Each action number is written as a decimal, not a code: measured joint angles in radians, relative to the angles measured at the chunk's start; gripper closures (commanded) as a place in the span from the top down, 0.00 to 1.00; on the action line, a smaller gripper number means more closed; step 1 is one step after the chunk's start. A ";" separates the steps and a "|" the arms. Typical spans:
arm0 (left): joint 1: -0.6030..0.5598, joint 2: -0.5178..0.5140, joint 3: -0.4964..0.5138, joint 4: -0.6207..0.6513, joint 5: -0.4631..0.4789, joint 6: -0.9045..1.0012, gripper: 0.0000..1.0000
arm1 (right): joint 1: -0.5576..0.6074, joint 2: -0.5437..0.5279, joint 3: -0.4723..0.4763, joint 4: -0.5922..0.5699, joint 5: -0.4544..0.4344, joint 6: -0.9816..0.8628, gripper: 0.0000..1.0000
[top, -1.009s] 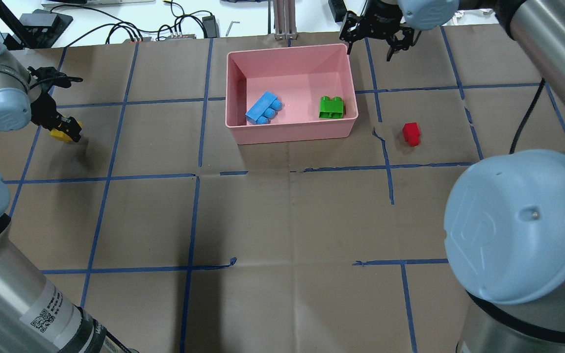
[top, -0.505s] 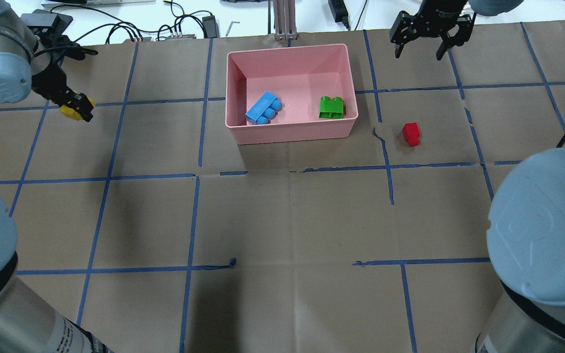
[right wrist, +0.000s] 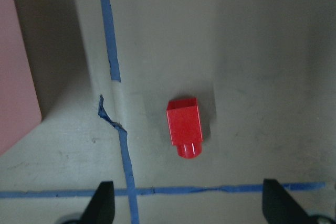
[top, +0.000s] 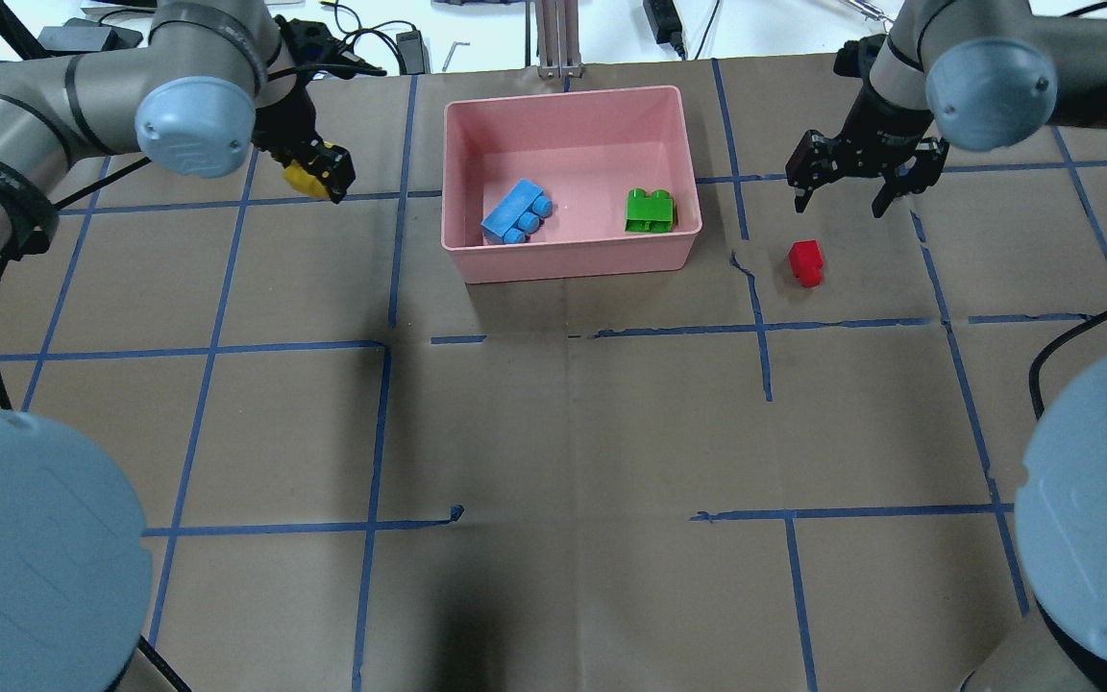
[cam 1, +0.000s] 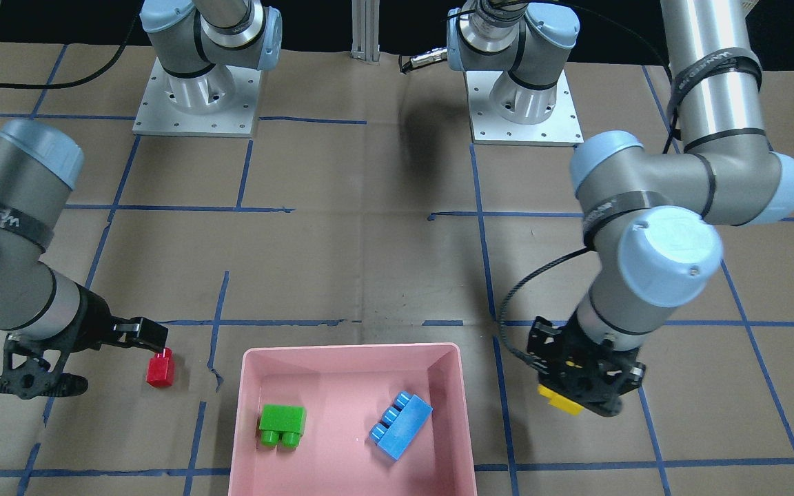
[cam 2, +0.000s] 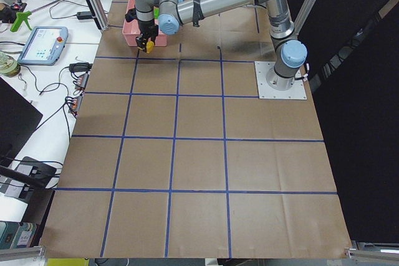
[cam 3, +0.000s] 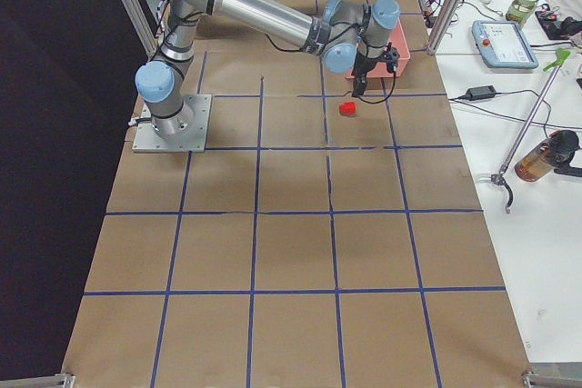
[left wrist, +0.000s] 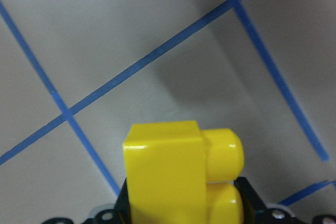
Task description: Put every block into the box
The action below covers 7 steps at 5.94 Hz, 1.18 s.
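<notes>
Your left claw clamps the yellow two-stud plastic brick aloft near the pink plastic box, ready for dropping in; your right claw hangs spread wide above the small red plastic brick.

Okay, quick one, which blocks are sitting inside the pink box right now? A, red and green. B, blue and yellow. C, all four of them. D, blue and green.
D: the blue block and the green block lie inside the box, while the yellow block is held in the left gripper and the red block lies on the table outside it.
</notes>
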State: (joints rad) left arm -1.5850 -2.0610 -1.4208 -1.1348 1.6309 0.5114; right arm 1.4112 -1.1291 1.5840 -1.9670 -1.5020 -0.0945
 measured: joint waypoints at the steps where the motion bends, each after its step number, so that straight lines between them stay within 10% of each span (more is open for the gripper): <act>1: -0.099 -0.036 0.020 0.051 0.001 -0.139 0.00 | -0.002 0.003 0.107 -0.164 0.000 -0.026 0.99; 2: -0.181 -0.086 0.040 0.112 0.002 -0.257 0.00 | -0.002 0.028 0.143 -0.265 0.000 -0.065 0.99; 3: -0.232 -0.130 0.056 0.141 0.003 -0.328 0.28 | -0.001 0.064 0.141 -0.315 0.002 -0.096 0.99; 4: -0.255 -0.158 0.063 0.172 0.002 -0.358 0.99 | 0.000 0.087 0.139 -0.333 0.001 -0.110 0.94; 6: -0.264 -0.164 0.061 0.205 0.003 -0.365 1.00 | -0.001 0.097 0.143 -0.335 -0.002 -0.112 0.45; 7: -0.258 -0.147 0.057 0.196 0.006 -0.360 1.00 | -0.001 0.097 0.141 -0.329 -0.003 -0.106 0.39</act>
State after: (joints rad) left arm -1.8431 -2.2084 -1.3641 -0.9387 1.6365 0.1509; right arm 1.4099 -1.0323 1.7247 -2.2956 -1.5046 -0.2002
